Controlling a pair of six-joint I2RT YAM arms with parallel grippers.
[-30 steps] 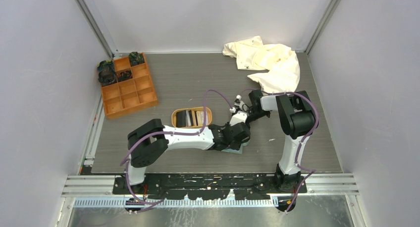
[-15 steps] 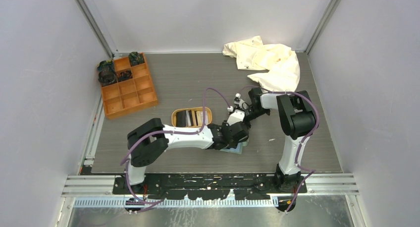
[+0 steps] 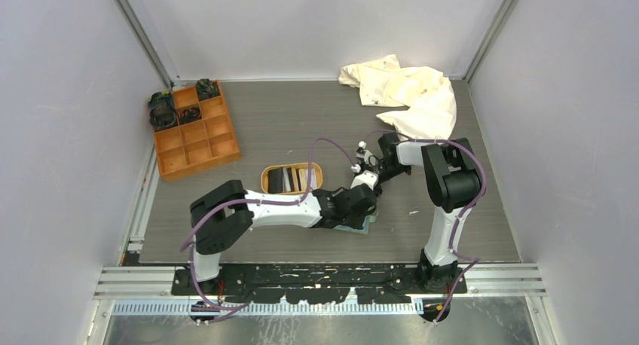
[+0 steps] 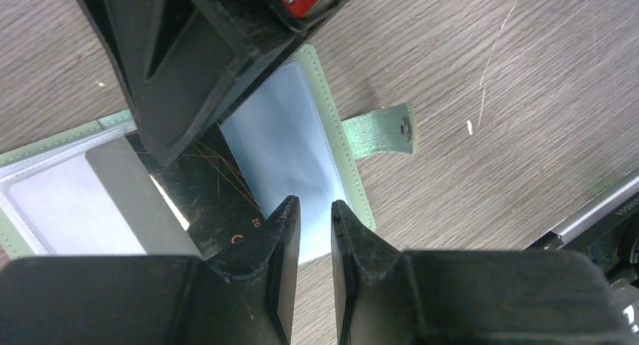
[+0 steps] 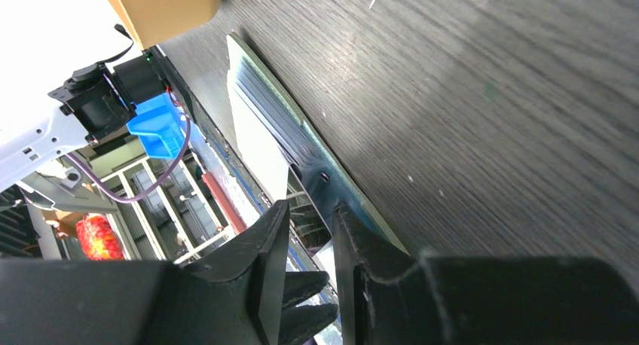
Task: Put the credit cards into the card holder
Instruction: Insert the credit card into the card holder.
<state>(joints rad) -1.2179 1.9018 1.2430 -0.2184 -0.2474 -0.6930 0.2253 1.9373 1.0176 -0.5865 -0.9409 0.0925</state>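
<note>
- Sage-green and spread open, the card holder [image 4: 343, 172] lies flat on the wood-grain table [image 3: 286, 119], near the front edge and between the two arms. Its snap tab [image 4: 380, 130] sticks out to one side.
- Clear sleeves cover both halves of the holder, and the half by the tab shows pale blue.
- A black card [image 4: 203, 198] lies aslant across the fold. A grey card [image 4: 120, 183] sits just beside it on the half away from the tab; whether it is under the film cannot be told.
- The left gripper [image 4: 315, 213] hangs low over the tab-side half with its jaws drawn to a narrow gap. Only the pale sleeve shows through the gap, and nothing is clamped there.
- The right gripper [image 5: 310, 217] reaches in from the opposite side, its dark body covering the holder's far corner in the left wrist view. Its fingers stand a slit apart at the holder's edge, and whether they pinch a card or a sleeve cannot be told.
- An oval tan tray [image 3: 265, 178] sits just behind the left forearm, with more credit cards [image 3: 290, 179], dark and light, lying inside it.
- An orange compartment box [image 3: 197, 143] stands well apart at the left rear, with dark items in its rear cells.
- A cream cloth [image 3: 411, 93] is heaped at the right rear corner.
</note>
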